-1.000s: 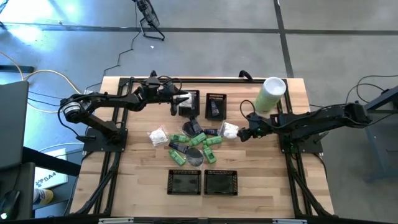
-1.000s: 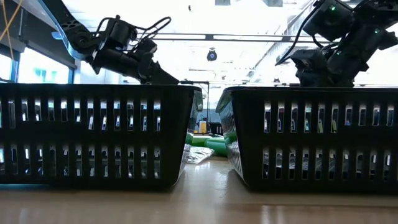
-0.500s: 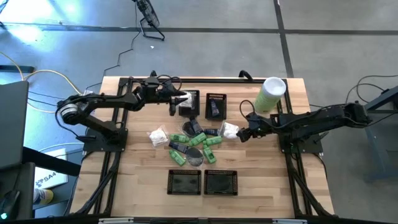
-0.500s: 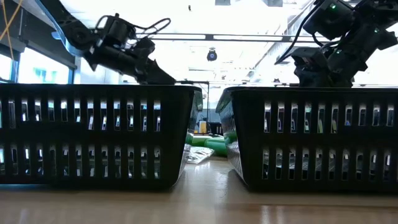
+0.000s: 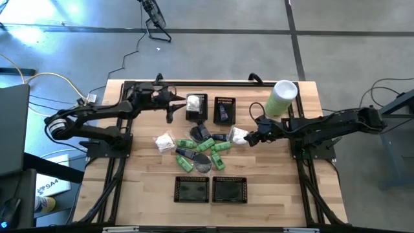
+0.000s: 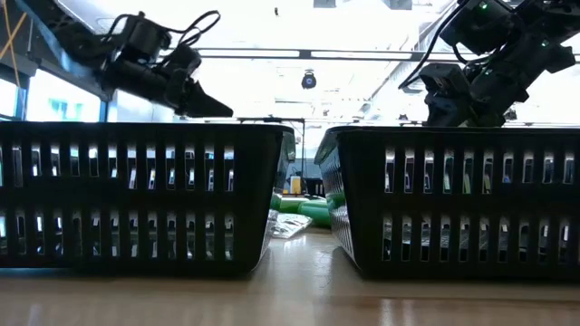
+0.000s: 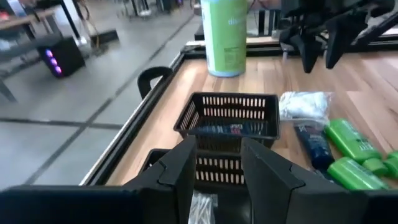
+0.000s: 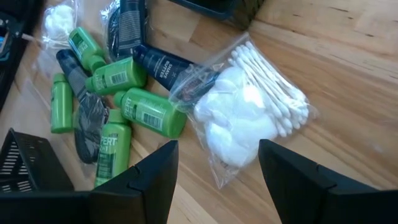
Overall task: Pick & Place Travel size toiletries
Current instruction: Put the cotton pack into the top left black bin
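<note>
Here the travel size toiletries (image 5: 202,147) lie heaped on the wooden table (image 5: 142,175), and that heap serves as the landmark for everything else. It is made of bright green bottles (image 8: 149,112), dark blue tubes (image 8: 163,67) and a grey disc (image 5: 203,163), with a white crinkly packet (image 5: 164,142) at its left edge.

At the heap's right edge lies a clear bag of cotton swabs and cotton pads (image 8: 249,118), flat on the wood, one corner touching a dark tube. The right gripper (image 5: 253,140) hangs just above this bag, its fingers (image 8: 298,180) spread apart to either side of it and closed on nothing.

Beyond the heap, toward the far edge of the table, stand two black mesh baskets side by side. The left far basket (image 5: 196,107) holds a white packet; the right far basket (image 7: 227,118) holds a dark blue item. The left gripper (image 5: 169,103) is raised just left of the left far basket, its fingers (image 7: 180,171) parted with nothing between them.

Farther right of the far baskets, near the table's far right corner, a tall pale-green cylinder with a white lid (image 5: 282,97) stands upright.

On the near side of the heap sit two more black mesh baskets (image 5: 211,189), side by side.
</note>
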`<control>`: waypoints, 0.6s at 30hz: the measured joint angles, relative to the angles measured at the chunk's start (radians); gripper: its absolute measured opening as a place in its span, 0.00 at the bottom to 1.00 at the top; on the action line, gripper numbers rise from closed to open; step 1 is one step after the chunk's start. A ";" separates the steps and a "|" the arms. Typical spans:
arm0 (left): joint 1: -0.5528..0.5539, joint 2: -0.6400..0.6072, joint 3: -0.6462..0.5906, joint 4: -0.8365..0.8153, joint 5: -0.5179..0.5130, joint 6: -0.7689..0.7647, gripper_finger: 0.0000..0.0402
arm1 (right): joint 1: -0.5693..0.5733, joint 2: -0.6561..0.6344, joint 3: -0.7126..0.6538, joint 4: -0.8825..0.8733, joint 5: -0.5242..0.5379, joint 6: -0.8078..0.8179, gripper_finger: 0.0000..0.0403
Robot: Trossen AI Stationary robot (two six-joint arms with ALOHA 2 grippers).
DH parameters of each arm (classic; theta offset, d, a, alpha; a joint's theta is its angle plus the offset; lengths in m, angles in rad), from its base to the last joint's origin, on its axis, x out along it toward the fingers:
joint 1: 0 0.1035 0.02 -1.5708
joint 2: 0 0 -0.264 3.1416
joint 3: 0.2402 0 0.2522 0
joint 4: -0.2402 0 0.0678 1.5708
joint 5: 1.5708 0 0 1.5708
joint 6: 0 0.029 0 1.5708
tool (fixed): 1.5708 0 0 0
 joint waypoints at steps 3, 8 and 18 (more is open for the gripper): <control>0.001 0.001 -0.077 0.157 0.000 -0.016 0.31 | 0.000 0.000 0.000 -0.001 -0.001 -0.005 0.53; 0.001 -0.002 -0.122 0.263 -0.029 -0.019 0.31 | 0.000 0.000 0.000 -0.001 -0.003 -0.008 0.53; 0.147 -0.002 -0.122 0.256 0.070 -0.113 0.31 | -0.002 0.000 0.000 -0.005 0.008 -0.005 0.53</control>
